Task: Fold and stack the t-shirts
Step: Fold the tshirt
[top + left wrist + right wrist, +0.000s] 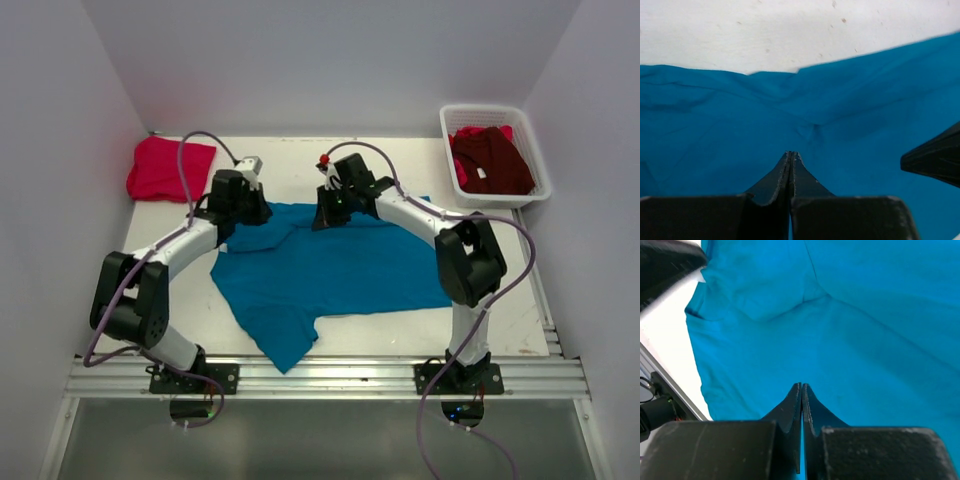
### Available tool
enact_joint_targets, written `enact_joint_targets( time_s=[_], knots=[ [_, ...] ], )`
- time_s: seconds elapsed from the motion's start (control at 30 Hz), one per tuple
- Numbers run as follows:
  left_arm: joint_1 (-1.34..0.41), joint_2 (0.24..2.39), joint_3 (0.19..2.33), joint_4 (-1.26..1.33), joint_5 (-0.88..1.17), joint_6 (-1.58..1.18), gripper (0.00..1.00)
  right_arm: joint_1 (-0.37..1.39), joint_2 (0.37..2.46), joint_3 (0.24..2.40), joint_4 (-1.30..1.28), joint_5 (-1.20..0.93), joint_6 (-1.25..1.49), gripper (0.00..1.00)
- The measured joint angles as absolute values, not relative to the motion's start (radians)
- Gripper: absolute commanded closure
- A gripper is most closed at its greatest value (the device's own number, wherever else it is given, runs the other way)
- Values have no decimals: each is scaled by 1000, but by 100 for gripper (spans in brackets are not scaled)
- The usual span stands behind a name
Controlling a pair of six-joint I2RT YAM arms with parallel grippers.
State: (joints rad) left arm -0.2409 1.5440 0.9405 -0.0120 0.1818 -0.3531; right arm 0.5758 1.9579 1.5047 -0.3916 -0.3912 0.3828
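A teal-blue t-shirt (pixel 330 270) lies spread flat across the middle of the table. Both grippers hang over its far edge. My left gripper (pixel 243 212) is over the far-left part, and its wrist view shows the jaws of my left gripper (pixel 791 154) pressed together above the teal t-shirt (pixel 730 125). My right gripper (pixel 331 212) is over the collar area; in its own view my right gripper (pixel 802 386) is also shut above creased teal t-shirt (pixel 865 340). No fabric shows between either pair of fingertips. A pinkish-red t-shirt (pixel 168 168) lies folded at the far left. A dark maroon t-shirt (pixel 492 160) sits in the basket.
A white mesh basket (pixel 540 165) stands at the far right corner. White walls close in the table on three sides. The metal rail (pixel 330 375) with both arm bases runs along the near edge. The right gripper's black finger (pixel 935 157) juts into the left wrist view.
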Motion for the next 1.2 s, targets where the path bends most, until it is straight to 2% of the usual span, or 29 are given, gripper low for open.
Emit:
enact_joint_targets(
  time_s=[0.33,0.7,1.2],
  knots=[
    [-394,1743,1052,-128,194,-230,100,578,1868,1435,-407,-345,367,100],
    [-416,1817,1139,-230,-6,-152,100,578,1728,1298,-405,-303,355,100],
    [-428,1874,1147,-247,-109,-146,100,578,1668,1248,-408,-252,345,99]
  ],
)
